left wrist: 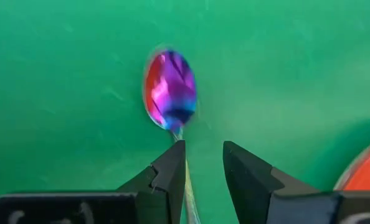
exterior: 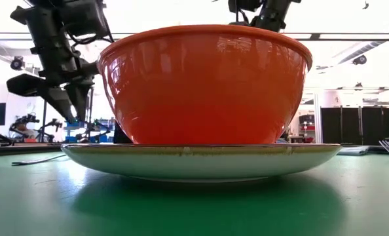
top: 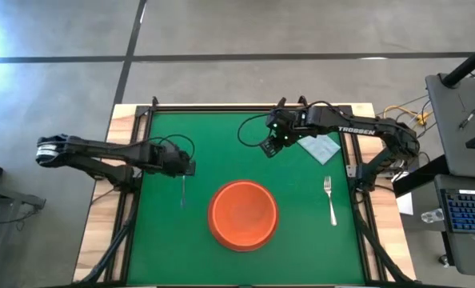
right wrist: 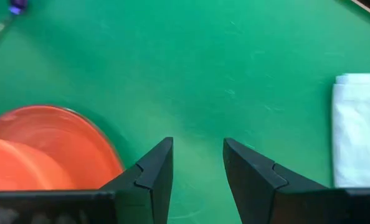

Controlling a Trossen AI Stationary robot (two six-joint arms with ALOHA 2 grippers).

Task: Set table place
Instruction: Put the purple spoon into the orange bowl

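The orange bowl [top: 243, 214] stands on the orange-rimmed plate [exterior: 201, 160] at the table's near middle. The spoon [top: 183, 190] lies flat on the green top left of the bowl, its purple end [left wrist: 170, 90] toward the far edge. My left gripper [left wrist: 203, 162] is open just above the spoon's handle [left wrist: 186, 183], fingers pointing down. The silver fork [top: 329, 200] lies right of the bowl. My right gripper [top: 268, 148] is open and empty above the table beyond the bowl. My left gripper is open in the air above the spoon's handle near the purple end. The handle lies well below both fingers. Neither finger touches it. The spoon lies on the table.
A pale folded cloth [top: 319, 148] lies at the far right, beside my right gripper; it also shows in the right wrist view [right wrist: 359, 130]. Bare green top lies in front of the bowl and between the bowl and the fork. A black rail [top: 145, 120] frames the table.
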